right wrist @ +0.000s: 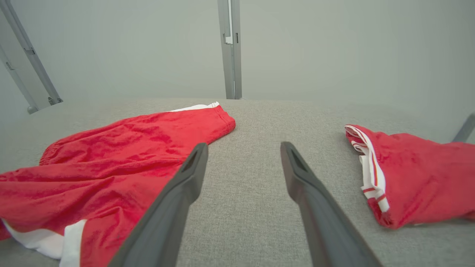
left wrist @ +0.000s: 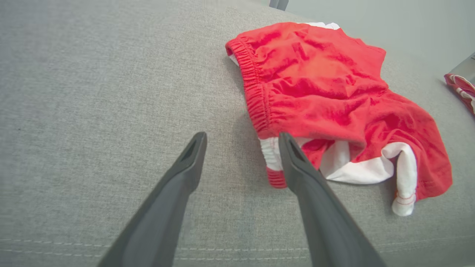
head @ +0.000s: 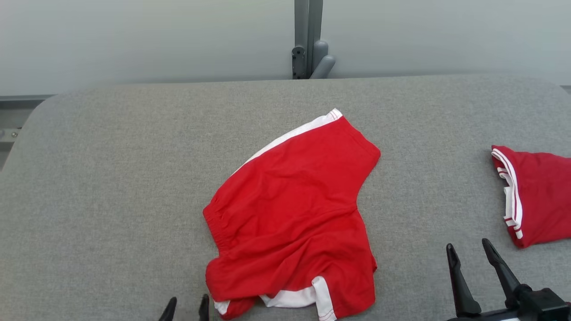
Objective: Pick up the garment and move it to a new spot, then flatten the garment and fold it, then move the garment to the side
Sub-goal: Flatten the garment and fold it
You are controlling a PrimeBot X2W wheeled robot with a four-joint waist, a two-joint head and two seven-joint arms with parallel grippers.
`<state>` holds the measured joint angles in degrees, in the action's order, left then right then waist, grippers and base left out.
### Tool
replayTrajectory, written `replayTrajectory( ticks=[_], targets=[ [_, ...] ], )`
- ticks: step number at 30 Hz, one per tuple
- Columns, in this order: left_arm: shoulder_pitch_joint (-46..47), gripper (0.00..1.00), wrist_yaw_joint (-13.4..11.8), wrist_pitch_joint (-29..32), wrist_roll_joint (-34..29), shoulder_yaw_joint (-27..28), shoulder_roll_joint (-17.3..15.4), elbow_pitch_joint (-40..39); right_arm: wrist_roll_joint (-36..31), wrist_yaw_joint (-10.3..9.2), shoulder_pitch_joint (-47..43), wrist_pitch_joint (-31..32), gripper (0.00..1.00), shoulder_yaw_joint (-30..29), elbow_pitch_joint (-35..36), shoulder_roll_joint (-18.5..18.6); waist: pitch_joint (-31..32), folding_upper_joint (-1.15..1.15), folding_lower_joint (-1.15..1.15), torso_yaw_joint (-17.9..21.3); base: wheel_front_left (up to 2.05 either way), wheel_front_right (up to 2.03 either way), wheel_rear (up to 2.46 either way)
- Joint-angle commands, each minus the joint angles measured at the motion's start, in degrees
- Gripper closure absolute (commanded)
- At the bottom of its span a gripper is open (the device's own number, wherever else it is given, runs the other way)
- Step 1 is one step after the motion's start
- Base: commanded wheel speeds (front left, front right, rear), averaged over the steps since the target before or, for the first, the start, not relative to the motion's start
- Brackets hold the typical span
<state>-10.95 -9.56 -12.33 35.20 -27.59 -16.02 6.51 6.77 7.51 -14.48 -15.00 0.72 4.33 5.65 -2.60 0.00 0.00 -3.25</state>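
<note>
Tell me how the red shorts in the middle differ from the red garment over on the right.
The red shorts lie spread open and rumpled in the middle; the red garment at the right looks folded compact. The red shorts show broad white panels; the red garment shows thin white stripes along its edge. Both are red with white trim, lying on the grey surface.

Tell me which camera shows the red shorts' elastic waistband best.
Left wrist view: the gathered waistband lies close, its ribbing plain. In the head view the waistband is a small puckered edge; in the right wrist view, a distant sliver.
</note>
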Motion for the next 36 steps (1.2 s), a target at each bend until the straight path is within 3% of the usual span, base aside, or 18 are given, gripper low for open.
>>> replayTrajectory(
  ticks=[1, 4, 7, 15, 20, 32, 34, 36],
  targets=[
    [-0.2, 0.0, 0.0, -1.4, -1.0, 1.2, -0.3, 0.2, -0.3, -0.05, -0.7, -0.2, 0.0, -1.2, 0.2, -0.5, 2.7, 0.0, 0.0, 0.6, 0.0, 0.0, 0.0],
    [0.2, 0.0, -0.1, -2.6, -3.0, 3.9, 0.0, 0.7, -0.8, -0.05, -1.7, -0.2, 0.0, -3.5, 0.1, -0.8, 4.1, 0.0, 0.0, 0.7, 0.0, 0.0, 0.0],
    [0.7, 0.0, 1.6, -2.9, -6.3, 8.7, 1.5, -1.3, -1.5, -0.05, -1.6, -0.2, 0.0, -5.8, -0.1, -1.0, 5.2, 0.0, 0.0, 0.9, 0.0, 0.0, 0.0],
    [-0.5, 0.0, 11.4, -2.8, -16.5, 19.6, 6.3, -4.1, -3.3, -0.05, 1.5, -0.2, 0.0, -11.0, -0.5, -1.6, 4.7, 0.0, 0.0, 1.9, 0.0, 0.0, 0.0],
    [1.2, 0.0, 15.4, -2.8, -20.0, 23.1, 9.5, -3.5, -3.2, -0.05, 2.6, -0.2, 0.0, -12.2, -2.1, -2.1, 4.5, 0.0, 0.0, 2.3, 0.0, 0.0, 0.0],
    [2.4, 0.0, 17.1, -2.8, -22.4, 24.1, 11.3, -2.1, -3.0, -0.05, 4.2, -0.2, 0.0, -10.0, -1.8, -2.5, 3.8, 0.0, 0.0, 2.9, 0.0, 0.0, 0.0],
    [1.8, 0.0, 17.1, -2.8, -22.2, 23.1, 11.0, -1.9, -1.5, -0.05, 3.2, -0.2, 0.0, -7.1, -2.6, -2.6, 3.7, 0.0, 0.0, 2.7, 0.0, 0.0, 0.0],
    [0.5, 0.0, 17.1, -2.8, -21.0, 22.0, 10.3, -1.2, 1.5, -0.02, 1.2, -0.2, 0.0, -0.2, -5.4, -2.3, 3.6, 0.0, 0.0, 2.5, 0.0, 0.0, 0.0]
  ],
)
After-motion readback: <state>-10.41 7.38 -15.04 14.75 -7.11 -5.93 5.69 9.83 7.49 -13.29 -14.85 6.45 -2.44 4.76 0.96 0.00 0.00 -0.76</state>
